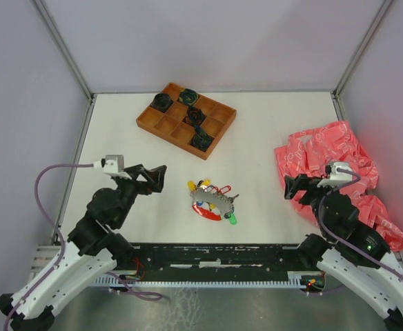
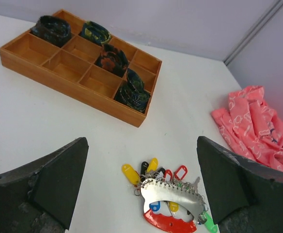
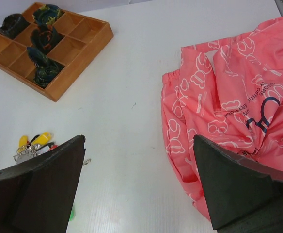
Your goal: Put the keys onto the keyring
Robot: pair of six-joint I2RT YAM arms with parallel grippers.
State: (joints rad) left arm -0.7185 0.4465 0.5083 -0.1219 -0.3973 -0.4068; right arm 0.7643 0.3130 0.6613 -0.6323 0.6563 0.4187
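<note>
With left gripper and right gripper both wide open, I'd pin the keyring from 9 o'clock before picking keys at its 12.

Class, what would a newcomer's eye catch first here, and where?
A crumpled pink plastic bag lies far right. A brown wooden compartment tray holding dark coiled bundles sits at the back, left of centre, and keys with coloured plastic tags cluster at a red crescent keyring in the middle.
</note>
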